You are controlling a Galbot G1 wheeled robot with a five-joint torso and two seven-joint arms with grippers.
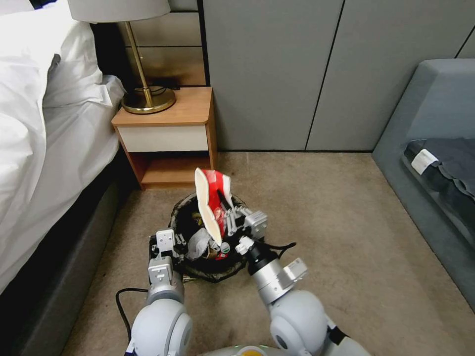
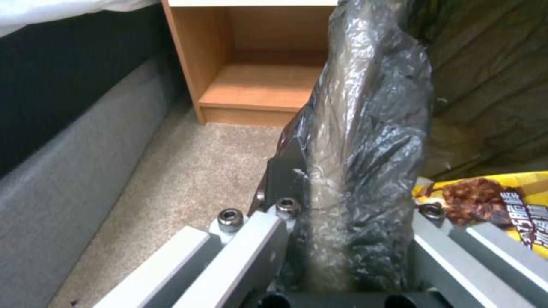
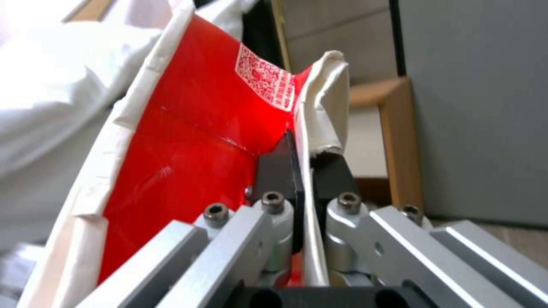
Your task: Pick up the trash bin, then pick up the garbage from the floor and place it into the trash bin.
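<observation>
1. The trash bin (image 1: pixel 208 269) rests on the beige carpet (image 1: pixel 346 237) in front of the robot, with its dark bag folded over the rim; the bed (image 1: pixel 44 163) runs close along the left, and the wooden nightstand (image 1: pixel 168 133) stands just beyond the bin.
2. To the right, open carpet stretches to the grey sofa (image 1: pixel 430 148); grey wall panels (image 1: pixel 297 74) close the far side.
3. The left gripper (image 1: pixel 167 243) reaches forward at the bin's left rim, its jaws clamped over the bagged rim, inner finger inside the bin, outer finger (image 2: pixel 282 171) outside.
4. A yellow-and-brown snack wrapper (image 2: pixel 496 205) lies inside the bin, next to that gripper.
5. The right gripper (image 1: pixel 228 217) angles in from the right above the bin's opening, its jaws pinched shut on a white edge of the red-and-white wrapper (image 1: pixel 212 202).
6. That wrapper stands upright over the bin, rising above the rim; more scraps lie beneath it inside.
</observation>
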